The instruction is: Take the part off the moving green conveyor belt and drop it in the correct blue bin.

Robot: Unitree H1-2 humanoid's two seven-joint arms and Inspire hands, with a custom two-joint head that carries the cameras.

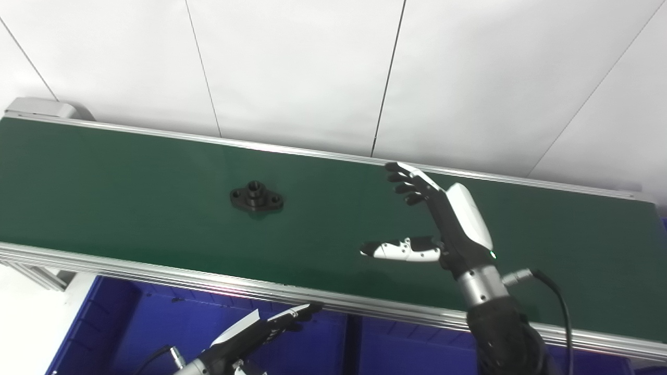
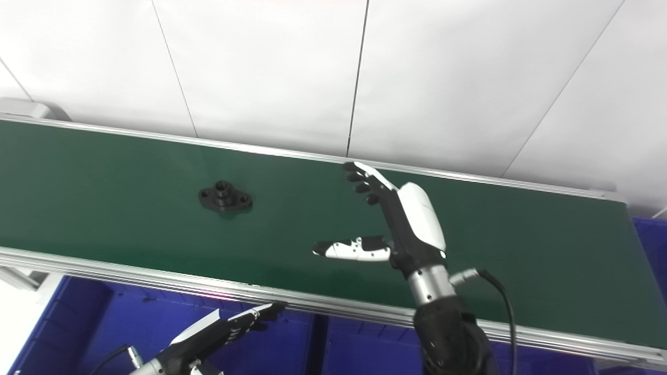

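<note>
The right hand (image 1: 448, 224) is raised over the green conveyor belt (image 1: 130, 224), fingers (image 1: 409, 182) extended toward the belt's far rail and thumb (image 1: 401, 250) held out sideways, well apart from them; the hand is spread wide and holds nothing. The part (image 1: 256, 197), a black flanged piece with a raised central boss and a hole in each lobe, lies flat on the belt well to the thumb side of this hand, apart from it and untouched, roughly level with the fingertips along the belt's width. A black cable (image 1: 552, 291) leaves the wrist on the side away from the thumb. The left hand (image 1: 260, 328) sits lower, on the near side of the belt's front rail (image 1: 208, 284), above the blue bin (image 1: 130, 323); its fingers lie stretched out together, tips pointing toward the rail, with nothing between them. Whether it touches the rail cannot be told. A dark divider (image 1: 353, 344) in the blue bins lies between the two forearms. Beyond the right hand's fingertips, past the far rail, stands a white panelled wall (image 1: 292, 67).
</note>
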